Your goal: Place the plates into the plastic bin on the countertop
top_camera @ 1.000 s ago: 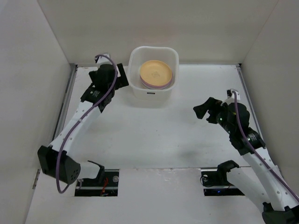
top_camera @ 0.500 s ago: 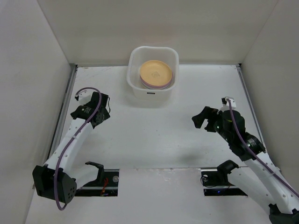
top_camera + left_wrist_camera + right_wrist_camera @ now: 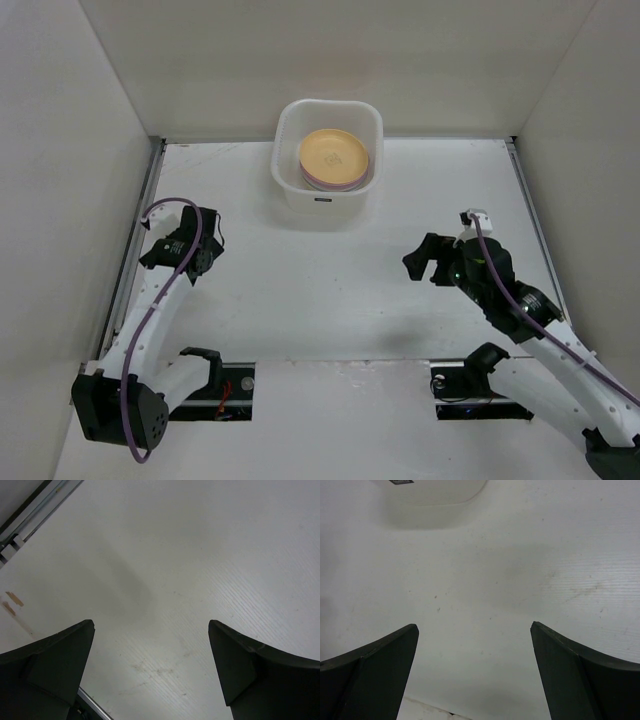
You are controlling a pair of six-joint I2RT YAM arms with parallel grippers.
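- The plates (image 3: 334, 157) lie flat in one stack inside the bin (image 3: 284, 150), which stands at the far middle of the table (image 3: 320, 300). The bin is only a little wider than a plate, so they nest one on another.
- Count: one bin and one stack. A yellow-orange plate is on top, with pink and purple rims showing under it — at least three plates, and I cannot tell how many more lie below. No plate shows out on the table.
- The left fingers (image 3: 50, 665) are spread wide and hold nothing, over bare table near the left edge.
- The right fingers (image 3: 580, 670) are just as wide apart and empty — on the right side, facing the bin and well apart from it.
- With both sets of fingers empty and no plate lying loose, the job looks done.
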